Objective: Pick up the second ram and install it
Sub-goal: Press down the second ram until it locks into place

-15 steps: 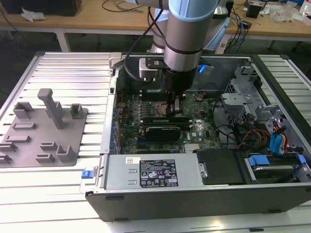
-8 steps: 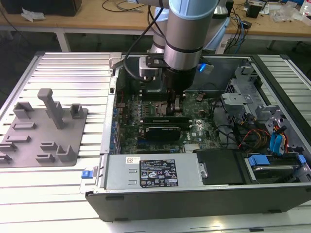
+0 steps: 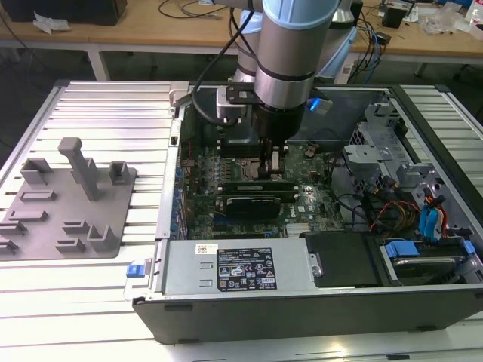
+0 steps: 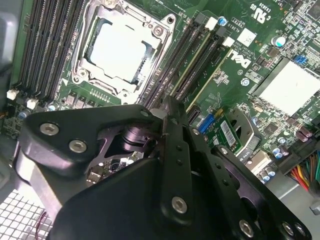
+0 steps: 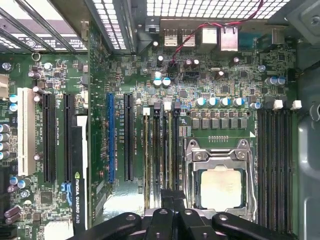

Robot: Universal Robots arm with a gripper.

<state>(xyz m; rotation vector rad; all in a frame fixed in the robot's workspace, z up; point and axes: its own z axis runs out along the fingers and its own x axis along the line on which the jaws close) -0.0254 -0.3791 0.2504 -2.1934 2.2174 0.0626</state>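
My gripper (image 3: 274, 164) reaches down into the open computer case (image 3: 423, 302), over the memory slots beside the processor socket (image 5: 218, 186). The second ram (image 4: 204, 68) is a thin green stick standing on edge in one slot, between white end clips. It runs straight under my fingertips (image 4: 171, 106) in the second wrist view. In the first wrist view the same stick (image 5: 170, 150) ends at the black fingers (image 5: 167, 201), which are shut. Another pale stick (image 5: 147, 155) stands in a slot two places over.
A grey plastic tray (image 3: 45, 226) with upright posts lies on the slatted table at the exterior view's left. Inside the case are a dark graphics card (image 5: 79, 175), a power supply (image 3: 234, 268), drive cages and cable bundles (image 3: 407, 204) at the exterior view's right.
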